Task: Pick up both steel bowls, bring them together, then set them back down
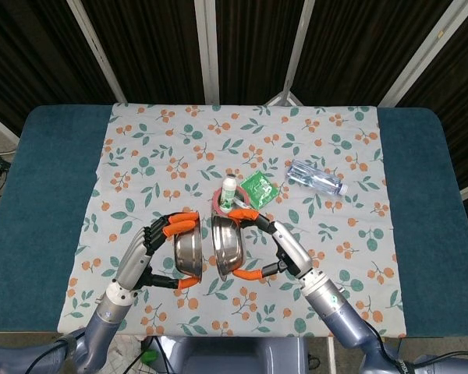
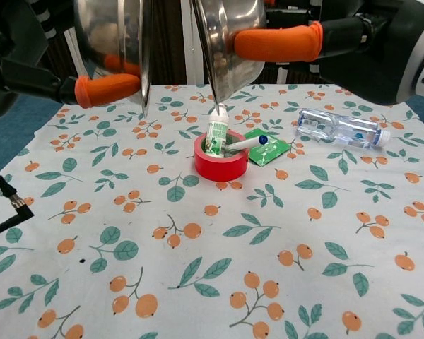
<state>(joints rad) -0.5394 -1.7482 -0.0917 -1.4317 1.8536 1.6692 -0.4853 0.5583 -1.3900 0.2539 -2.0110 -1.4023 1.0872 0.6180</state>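
Head view:
- Left hand (image 1: 152,253) gripping left steel bowl (image 1: 189,249) across the rim, two orange-tipped digits on the far rim edge, another on the near; bowl turned on edge, mouth facing right.
- Right hand (image 1: 277,245) holding right steel bowl (image 1: 225,246) likewise, mouth facing left.
- Both bowls raised above the floral cloth (image 1: 140,132), near the table's front centre, rims just beside each other; contact not resolvable.
- Forearms converging from the near corners.

Chest view:
- Same bowls at top of frame, left bowl (image 2: 113,32) and right bowl (image 2: 230,35) separated by a narrow gap.
- Judged light, rigid, smooth and slippery; rim clamp advised.
- Red tape roll (image 2: 220,159) below, carrying small bottle (image 2: 217,134).
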